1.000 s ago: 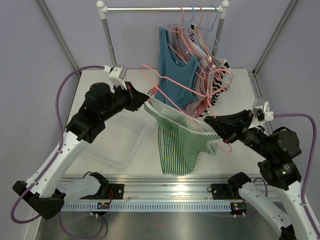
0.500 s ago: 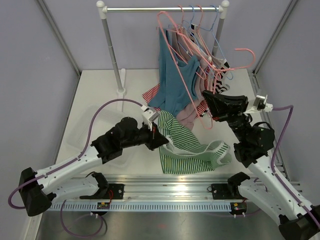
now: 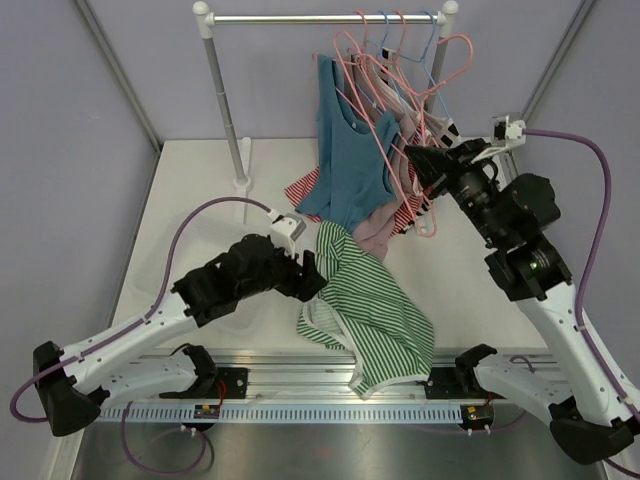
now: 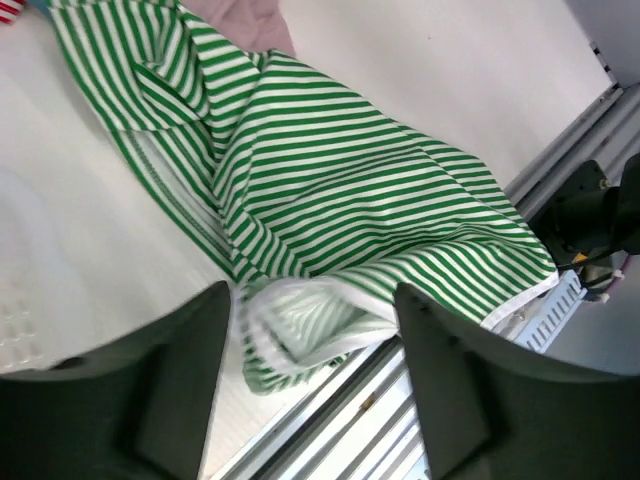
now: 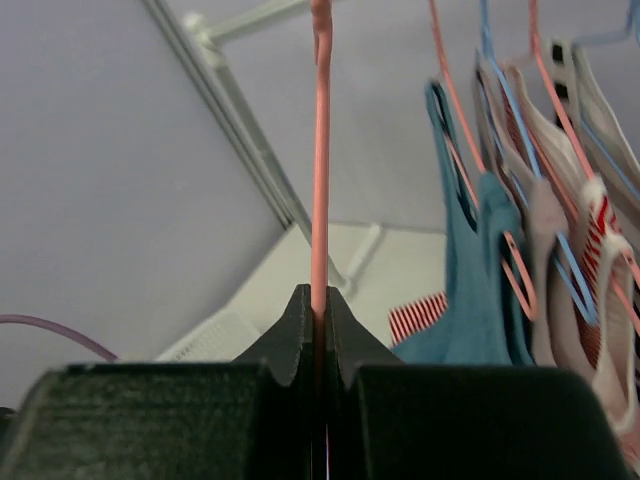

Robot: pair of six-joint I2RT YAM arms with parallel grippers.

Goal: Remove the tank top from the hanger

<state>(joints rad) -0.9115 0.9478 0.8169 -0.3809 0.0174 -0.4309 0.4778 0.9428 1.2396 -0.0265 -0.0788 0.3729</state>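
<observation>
One green-striped tank top [image 3: 365, 320] [image 4: 330, 190] lies crumpled on the table at the near edge, hem spilling over the front rail [image 3: 300, 385], with no hanger in it. The left gripper [image 3: 312, 270] [image 4: 312, 300] hovers at its left side, jaws spread wide and empty. Far right, the right gripper [image 3: 418, 162] [image 5: 315, 300] is clamped on a bare pink hanger [image 3: 462, 48] [image 5: 320, 150], up beside the rack bar [image 3: 300, 18]. Between them hang a blue top [image 3: 345, 150] and more loaded hangers, with a red-striped cloth [image 3: 305, 187] on the table below.
</observation>
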